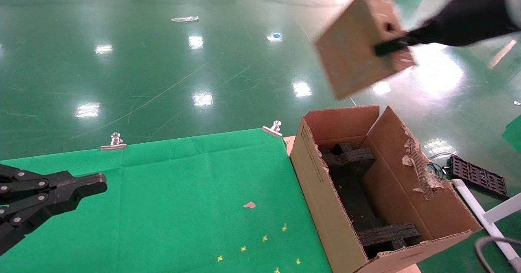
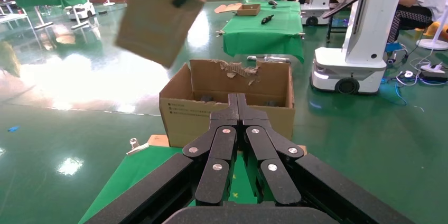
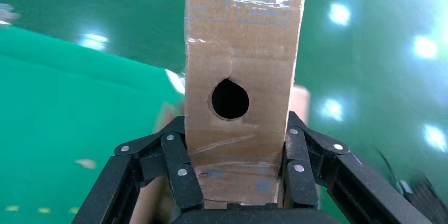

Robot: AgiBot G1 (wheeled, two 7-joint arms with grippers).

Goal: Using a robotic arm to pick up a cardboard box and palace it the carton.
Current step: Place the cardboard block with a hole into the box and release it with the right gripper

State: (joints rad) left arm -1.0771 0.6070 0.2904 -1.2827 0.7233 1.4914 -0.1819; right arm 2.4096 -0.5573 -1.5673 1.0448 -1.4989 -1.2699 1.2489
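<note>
Green glossy floor [image 1: 163, 69] fills the background, with the carton [image 1: 325, 199] at lower right beside the green-clothed table [image 1: 183, 191]. At upper right the right gripper [image 3: 232, 176] clamps its 2 fingers [image 3: 182, 174] on the cardboard box [image 1: 360, 41] — held tilted in the air above the carton. At lower left the left gripper [image 2: 238, 100] rests over the table, fingers pressed together, holding nothing.

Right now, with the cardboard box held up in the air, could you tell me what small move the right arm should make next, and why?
Probably carry it toward the robot and down. The right gripper is shut on the cardboard box, which hangs tilted above the floor, beyond the carton. The carton stands open with black foam inserts inside. The left gripper rests idle over the green cloth.
</note>
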